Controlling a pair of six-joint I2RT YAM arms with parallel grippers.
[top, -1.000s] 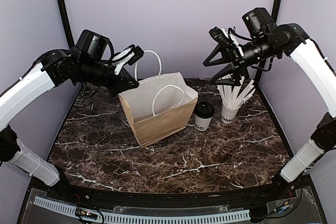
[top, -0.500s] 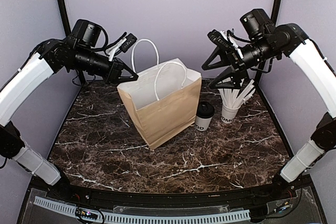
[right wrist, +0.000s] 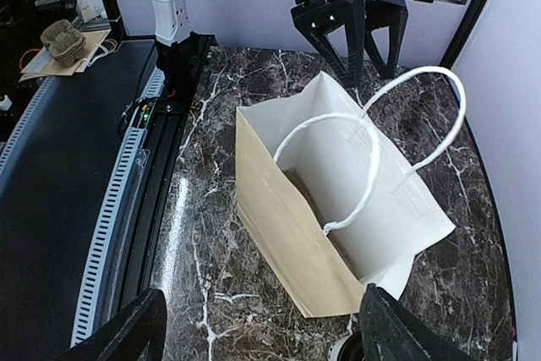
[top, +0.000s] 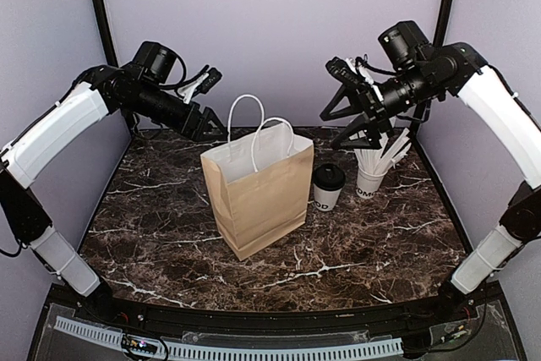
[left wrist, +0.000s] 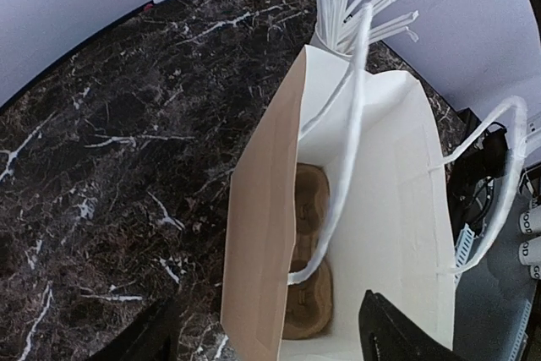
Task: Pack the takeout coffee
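The takeout coffee (top: 328,185), a white cup with a black lid, stands just right of the upright brown paper bag (top: 258,196). Only the rim of its lid (right wrist: 351,351) shows at the bottom of the right wrist view. My left gripper (top: 211,106) hovers open behind the bag's left corner, clear of the white handles (top: 246,101). In its wrist view the open jaws (left wrist: 270,344) look down into the bag (left wrist: 397,209), where a cardboard cup carrier (left wrist: 308,268) lies. My right gripper (top: 336,114) hangs open and empty above the coffee, behind the bag's right side.
A second white cup full of wrapped straws (top: 374,166) stands right of the coffee, under my right arm. The straws (left wrist: 355,6) sit beyond the bag's far end in the left wrist view. Dark marble table (top: 169,234) surrounds the bag; purple walls close in behind.
The bag went from tilted to upright. My left gripper, which was shut on a handle, has opened and let it go. The right gripper shifted slightly left.
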